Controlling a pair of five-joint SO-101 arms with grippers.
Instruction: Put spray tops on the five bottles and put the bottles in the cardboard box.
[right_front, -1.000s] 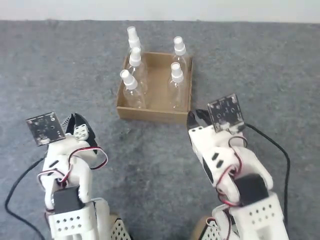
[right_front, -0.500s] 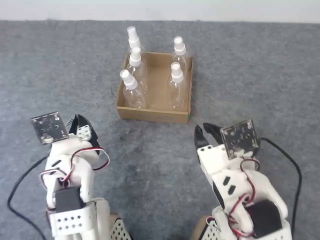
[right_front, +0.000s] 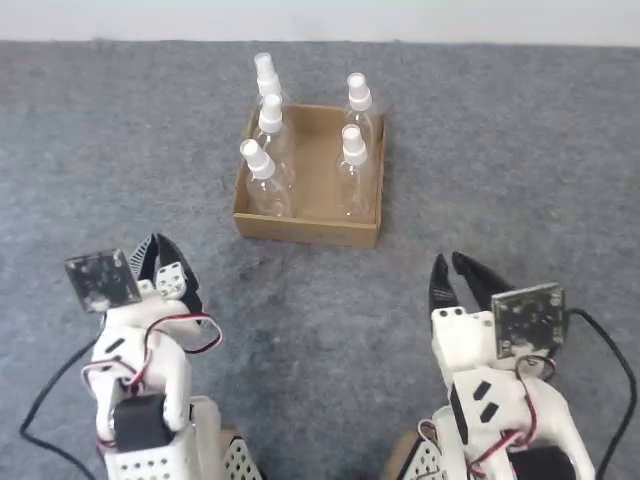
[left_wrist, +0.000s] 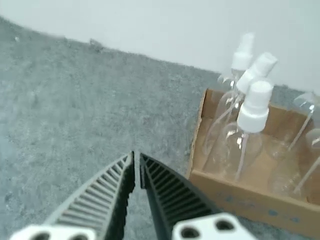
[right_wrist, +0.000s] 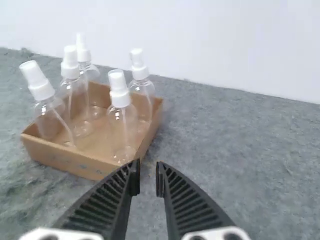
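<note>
All five bottles (right_front: 268, 188) have spray tops (right_front: 256, 156) and seem to stand inside the cardboard box (right_front: 305, 229), so the task looks finished. The left gripper (left_wrist: 136, 158) is almost together and the right gripper (right_wrist: 147, 169) is closed. Both are empty.

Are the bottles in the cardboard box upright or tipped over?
Upright. All five bottles stand in the cardboard box, white spray tops uppermost; none lies on its side.
</note>
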